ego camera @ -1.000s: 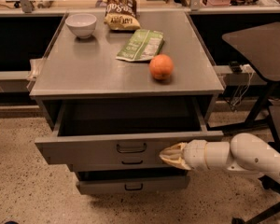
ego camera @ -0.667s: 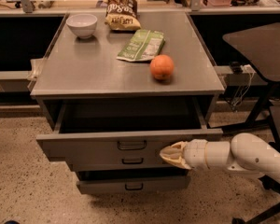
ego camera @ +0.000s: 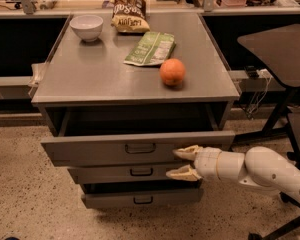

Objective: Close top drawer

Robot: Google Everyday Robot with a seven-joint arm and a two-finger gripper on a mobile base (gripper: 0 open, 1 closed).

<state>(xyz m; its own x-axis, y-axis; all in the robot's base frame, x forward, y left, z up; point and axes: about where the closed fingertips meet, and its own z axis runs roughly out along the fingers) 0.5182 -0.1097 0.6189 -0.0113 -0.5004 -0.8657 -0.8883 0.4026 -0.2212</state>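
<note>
The wide grey metal top drawer (ego camera: 90, 151) stands pulled out from under the grey metal bench (ego camera: 105, 79), with its long front panel running left to right. The white arm's gripper (ego camera: 173, 163) sits at the right part of that front, beside the dark central pull handle (ego camera: 140, 148). Its fingers are spread one above the other and hold nothing. The upper fingertip seems to touch the panel, though contact is hard to confirm. Closing the drawer likely calls for a straight push inward, towards the bench's back.
</note>
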